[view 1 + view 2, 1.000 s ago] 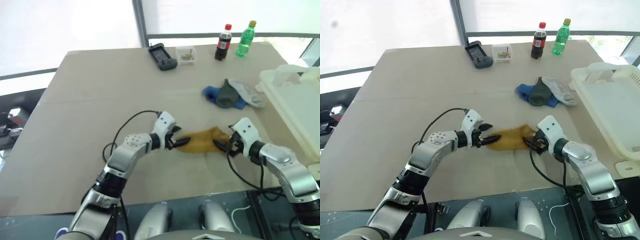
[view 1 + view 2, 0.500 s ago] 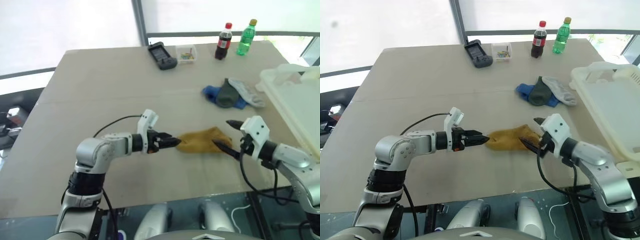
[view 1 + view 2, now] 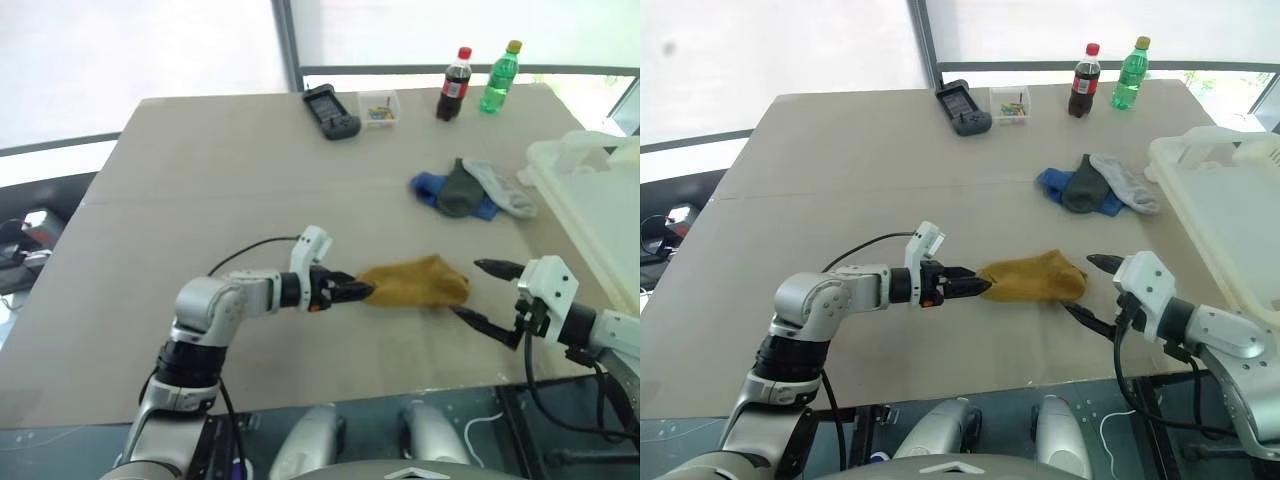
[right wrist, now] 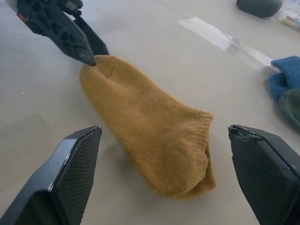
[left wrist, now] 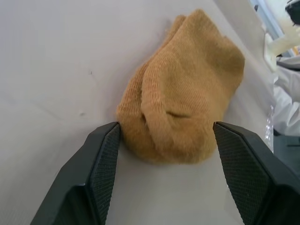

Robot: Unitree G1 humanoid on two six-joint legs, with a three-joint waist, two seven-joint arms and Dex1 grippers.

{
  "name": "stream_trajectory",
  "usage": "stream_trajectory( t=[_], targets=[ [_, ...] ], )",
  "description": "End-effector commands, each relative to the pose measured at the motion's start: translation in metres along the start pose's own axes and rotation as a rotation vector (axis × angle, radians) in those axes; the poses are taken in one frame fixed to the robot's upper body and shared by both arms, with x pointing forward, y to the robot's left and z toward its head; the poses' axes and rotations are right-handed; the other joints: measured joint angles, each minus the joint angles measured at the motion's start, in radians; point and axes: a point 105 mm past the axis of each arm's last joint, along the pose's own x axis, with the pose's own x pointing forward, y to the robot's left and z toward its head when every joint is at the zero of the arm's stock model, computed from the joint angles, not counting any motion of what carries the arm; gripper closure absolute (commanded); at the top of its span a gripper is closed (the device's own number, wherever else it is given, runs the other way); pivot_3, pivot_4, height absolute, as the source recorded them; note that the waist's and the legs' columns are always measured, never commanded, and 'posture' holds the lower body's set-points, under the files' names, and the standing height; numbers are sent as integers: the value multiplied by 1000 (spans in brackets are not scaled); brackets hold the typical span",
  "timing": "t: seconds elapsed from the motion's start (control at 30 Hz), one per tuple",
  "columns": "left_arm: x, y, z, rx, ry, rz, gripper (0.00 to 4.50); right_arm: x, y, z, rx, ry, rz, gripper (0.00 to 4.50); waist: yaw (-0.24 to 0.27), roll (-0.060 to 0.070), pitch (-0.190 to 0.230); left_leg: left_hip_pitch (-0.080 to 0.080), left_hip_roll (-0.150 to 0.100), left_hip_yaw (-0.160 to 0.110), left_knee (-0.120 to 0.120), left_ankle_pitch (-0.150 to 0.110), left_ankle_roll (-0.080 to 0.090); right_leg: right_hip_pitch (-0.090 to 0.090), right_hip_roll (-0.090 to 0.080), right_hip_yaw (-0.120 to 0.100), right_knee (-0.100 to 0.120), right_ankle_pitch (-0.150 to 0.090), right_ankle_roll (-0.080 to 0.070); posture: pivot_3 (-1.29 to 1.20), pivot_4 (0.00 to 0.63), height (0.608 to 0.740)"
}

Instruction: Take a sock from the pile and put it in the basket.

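A mustard-yellow sock (image 3: 412,282) lies flat on the table (image 3: 200,190), near the front edge and well apart from the pile (image 3: 468,188) of blue, dark and grey socks further back on the right. The left gripper (image 3: 362,291) is at the sock's left end, its two black fingers (image 5: 101,164) spread to either side of that end; one fingertip touches the fabric, the other stands just clear, so the sock is bracketed but not pinched. The right gripper (image 3: 482,293) sits just off the sock's right end, its fingers spread wide and holding nothing. The basket (image 3: 590,195) stands at the right edge of the table, beyond the pile. Along the far edge sit a dark handheld device (image 3: 331,110), a small clear box (image 3: 379,107) of coloured bits, a cola bottle (image 3: 453,84) and a green bottle (image 3: 499,76).
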Motion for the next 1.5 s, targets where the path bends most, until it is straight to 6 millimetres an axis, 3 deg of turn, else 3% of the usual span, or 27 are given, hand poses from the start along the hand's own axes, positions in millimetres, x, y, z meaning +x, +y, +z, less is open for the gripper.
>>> stream_trajectory(
  t=[0.03, 0.07, 0.17, 0.27, 0.33, 0.4, 0.83, 1.0, 1.2, 1.5],
  targets=[
    [11, 5, -10, -29, 41, 12, 1140, -7, -1, 14, -60, -34, -21, 42, -1, 0, 0, 0, 0, 0, 0, 0, 0, 0, 0, 0, 0, 0, 0, 0, 150, 740],
    [14, 7, -13, -34, 53, 19, 1140, -8, -1, 13, -60, -32, -24, 42, -2, 0, 0, 0, 0, 0, 0, 0, 0, 0, 0, 0, 0, 0, 0, 0, 150, 740],
    [18, 10, -18, -32, 80, 32, 1806, -9, 0, 13, -59, -28, -31, 0, -1, 0, 0, 1, 0, 0, 0, 0, 0, 0, 0, 0, 0, 0, 0, 0, 150, 740],
    [21, 13, -20, -22, 89, 47, 2768, -9, 1, 12, -60, -26, -37, 0, -1, 0, 0, 1, 0, 0, 0, 0, 0, 1, 0, 0, 0, 0, 0, 0, 150, 740],
    [21, 15, -18, -20, 86, 52, 3862, -9, 2, 12, -60, -25, -39, 0, -1, 0, 0, 1, 0, 0, 0, 0, 0, 1, 0, 0, 0, 0, 0, 0, 150, 740],
    [19, 16, -15, -33, 69, 51, 4402, -9, 2, 12, -63, -25, -42, 0, -1, 0, 0, 1, 0, 0, 0, 0, 0, 1, 0, 0, 0, 0, 0, 0, 150, 740],
    [-37, 18, 19, -23, -6, 29, 4455, -2, 8, 14, -82, -37, -20, 0, -7, -1, 1, 1, 1, 0, -1, 0, 0, 0, 1, 1, 0, 0, 0, 0, 150, 740],
    [-54, 5, 30, -29, -9, -26, 4455, 1, 8, 16, -84, -45, -8, 0, -4, -1, 2, 0, 1, 0, -1, 0, 0, 0, 0, 0, 0, 0, 0, 0, 150, 740],
    [-55, -24, 39, -49, -15, -153, 4455, 4, 7, 19, -87, -51, -4, 0, -5, -1, 2, 0, 1, -1, -1, 0, 0, -1, 0, 0, 0, 0, 0, 0, 150, 740],
    [-27, -40, 45, -134, 5, -226, 4455, 5, 7, 20, -95, -49, -8, 0, -4, -2, 3, 0, 0, 0, -1, 0, 0, -1, 1, 0, 0, 0, 0, 0, 150, 740]
  ],
)
